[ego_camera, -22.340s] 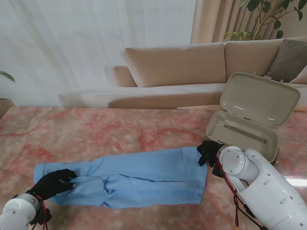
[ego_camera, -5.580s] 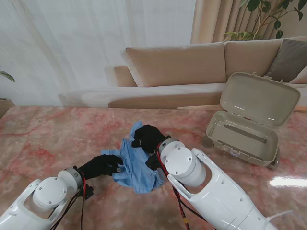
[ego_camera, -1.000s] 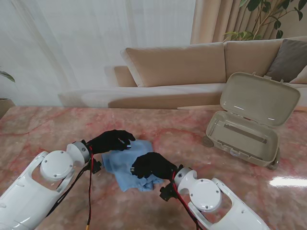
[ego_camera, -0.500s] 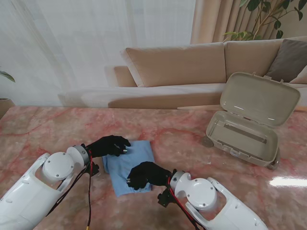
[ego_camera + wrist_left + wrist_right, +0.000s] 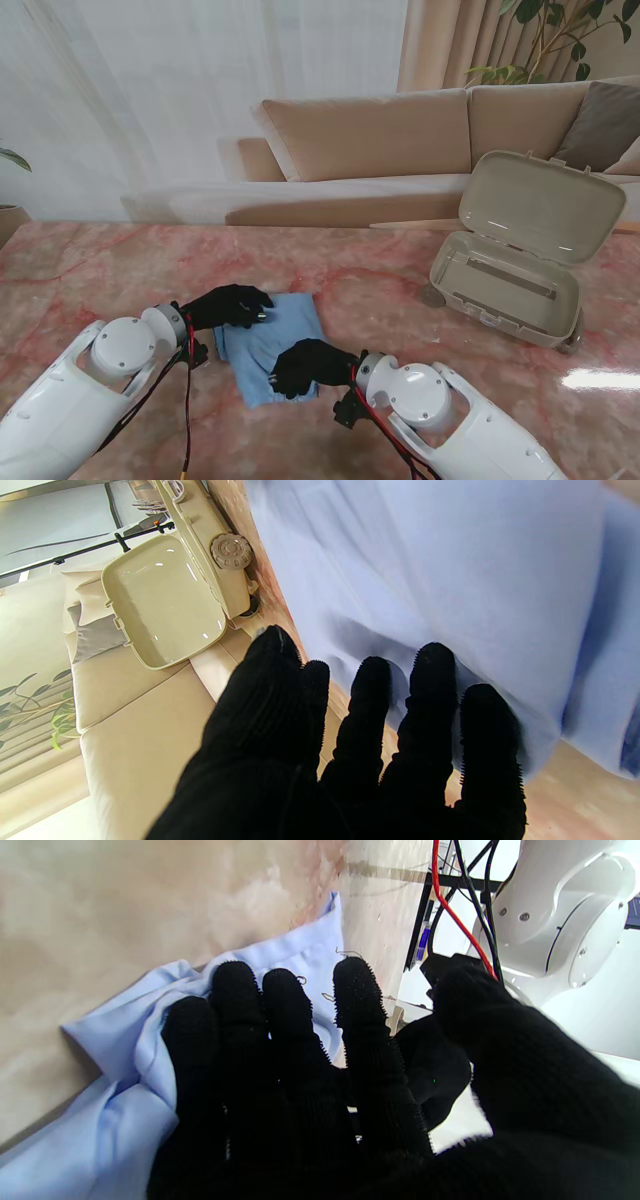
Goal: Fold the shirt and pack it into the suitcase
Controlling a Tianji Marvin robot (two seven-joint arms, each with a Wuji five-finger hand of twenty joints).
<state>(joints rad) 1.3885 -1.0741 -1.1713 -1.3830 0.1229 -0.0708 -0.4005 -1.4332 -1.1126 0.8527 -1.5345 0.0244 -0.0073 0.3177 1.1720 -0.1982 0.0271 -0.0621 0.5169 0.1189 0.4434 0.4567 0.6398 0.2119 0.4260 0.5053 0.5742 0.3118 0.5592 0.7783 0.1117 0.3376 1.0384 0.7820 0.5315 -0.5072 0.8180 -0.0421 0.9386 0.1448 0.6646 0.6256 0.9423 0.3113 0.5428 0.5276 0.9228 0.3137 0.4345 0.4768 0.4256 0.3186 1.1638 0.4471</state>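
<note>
Bright diffuse daylight from curtained window behind; glare patch on table; wrist views motion-blurred, close cloth soft

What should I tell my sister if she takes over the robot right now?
Left hand: fingers spread flat on the far left edge of the folded blue shirt, gripping nothing.
Right hand: fingers pressing flat on the shirt's near side.
The shirt is a small bundle on the marble table.
The suitcase sits open to the right, with no shirt inside.
Left: carry the shirt in.
</note>
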